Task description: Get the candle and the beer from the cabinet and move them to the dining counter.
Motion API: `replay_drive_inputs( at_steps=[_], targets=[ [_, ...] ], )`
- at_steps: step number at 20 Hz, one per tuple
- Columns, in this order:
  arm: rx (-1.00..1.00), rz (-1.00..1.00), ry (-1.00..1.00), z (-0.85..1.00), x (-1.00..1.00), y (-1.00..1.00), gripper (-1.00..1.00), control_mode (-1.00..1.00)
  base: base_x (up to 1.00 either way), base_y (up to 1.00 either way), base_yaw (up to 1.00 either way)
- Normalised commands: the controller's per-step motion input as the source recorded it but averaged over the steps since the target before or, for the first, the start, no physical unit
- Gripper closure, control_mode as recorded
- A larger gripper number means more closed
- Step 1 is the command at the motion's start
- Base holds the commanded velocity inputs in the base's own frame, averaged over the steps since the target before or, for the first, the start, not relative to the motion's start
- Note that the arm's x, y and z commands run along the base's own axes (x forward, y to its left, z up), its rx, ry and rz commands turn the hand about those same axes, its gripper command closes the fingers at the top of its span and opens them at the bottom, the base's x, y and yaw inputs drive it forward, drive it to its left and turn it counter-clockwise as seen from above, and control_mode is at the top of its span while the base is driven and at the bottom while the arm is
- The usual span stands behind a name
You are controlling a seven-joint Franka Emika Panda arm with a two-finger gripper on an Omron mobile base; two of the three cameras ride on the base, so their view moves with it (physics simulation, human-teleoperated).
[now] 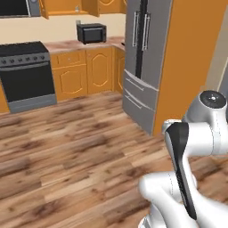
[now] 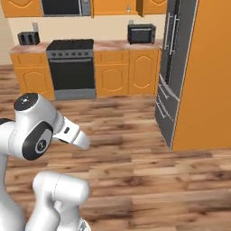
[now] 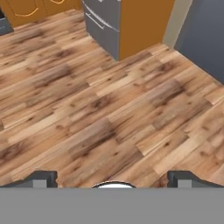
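Note:
The cabinet [image 1: 67,6] hangs far off at the top of the left base view, above the worktop, with its doors swung open; it also sits at the top edge of the right base view [image 2: 115,6]. A tiny pale shape [image 1: 77,9] stands on its shelf, too small to tell what it is. The candle, the beer and the dining counter are out of view. My gripper [image 3: 113,180] is open and points down at bare wooden floor, with its dark fingertips [image 3: 43,178] wide apart and nothing between them.
A grey fridge [image 1: 142,53] with a tall orange side panel [image 1: 187,58] stands close on the right. Along the far wall are a black stove [image 1: 26,71], a toaster oven [image 1: 91,32], a toaster [image 2: 28,38] and low orange cupboards [image 1: 98,69]. Wooden floor [image 1: 67,151] lies between.

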Motion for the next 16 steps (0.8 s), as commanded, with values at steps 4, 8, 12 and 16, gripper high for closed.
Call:
replay_drive_inputs(
  at_steps=[4,8,12,16],
  targets=[
    [0.0,0.0,0.0,0.0,0.0,0.0,-1.0,1.0,0.89,0.0,0.23],
    [0.0,0.0,0.0,0.0,0.0,0.0,-1.0,1.0,0.89,0.0,0.21],
    [0.0,0.0,0.0,0.0,0.0,0.0,-1.0,1.0,0.9,-0.01,0.19],
    [0.0,0.0,0.0,0.0,0.0,0.0,-1.0,1.0,0.91,0.0,0.19]
  ],
)
